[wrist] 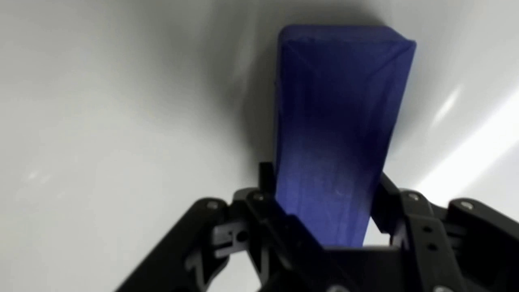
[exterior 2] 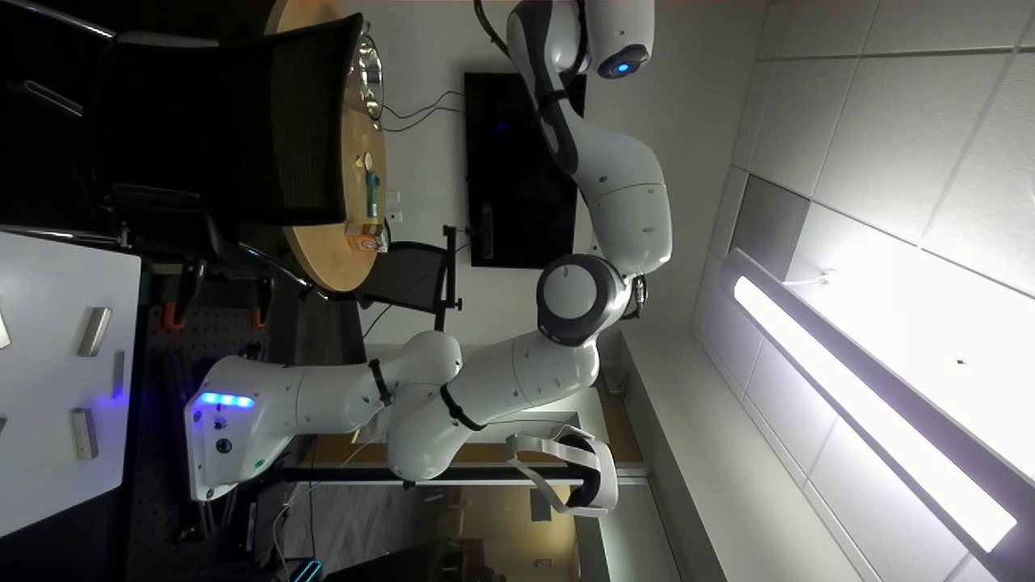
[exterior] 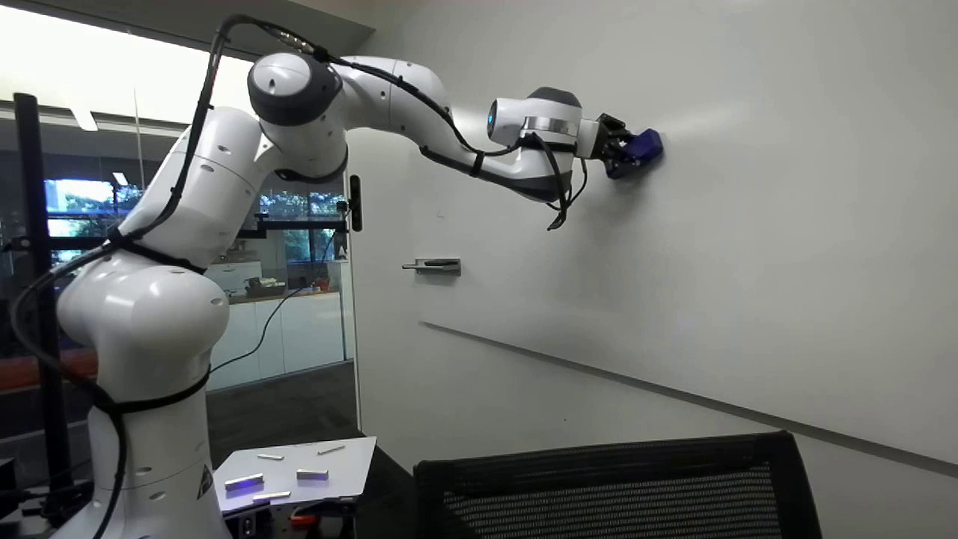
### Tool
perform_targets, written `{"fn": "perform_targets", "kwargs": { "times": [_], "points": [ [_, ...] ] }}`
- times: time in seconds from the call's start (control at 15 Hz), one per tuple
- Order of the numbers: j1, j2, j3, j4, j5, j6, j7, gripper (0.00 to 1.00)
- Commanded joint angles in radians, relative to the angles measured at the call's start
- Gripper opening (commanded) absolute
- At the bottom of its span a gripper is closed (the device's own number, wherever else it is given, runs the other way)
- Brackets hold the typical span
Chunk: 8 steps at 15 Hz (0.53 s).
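A dark blue block point(wrist: 336, 121), long and box-shaped, is clasped between the fingers of my gripper point(wrist: 326, 184) in the wrist view. One finger presses each long side, and the block's far end reaches out beyond the fingertips. In an exterior view the blue block point(exterior: 647, 147) is up high against the white wall panel point(exterior: 748, 284), with the gripper point(exterior: 620, 147) coming at it from the left. The block casts a shadow on the panel; whether its hidden face touches the surface I cannot tell. The exterior view turned on its side leaves the gripper out of frame.
A small grey wall holder point(exterior: 438, 266) is fixed lower on the panel, above a long thin ledge point(exterior: 673, 393). A black mesh chair point(exterior: 614, 486) stands in front. Near the robot's base, a white tabletop point(exterior: 344, 486) carries several small bars. A round wooden table point(exterior 2: 323, 267) stands farther off.
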Motion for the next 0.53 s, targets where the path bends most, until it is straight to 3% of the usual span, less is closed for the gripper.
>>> {"fn": "perform_targets", "kwargs": {
  "times": [0.0,0.47],
  "points": [
    [-0.03,0.079,-0.017,0.047,0.049,-0.051,0.011,0.31],
    [0.025,0.077,-0.082,0.014,0.044,0.033,-0.007,0.31]
  ]
}}
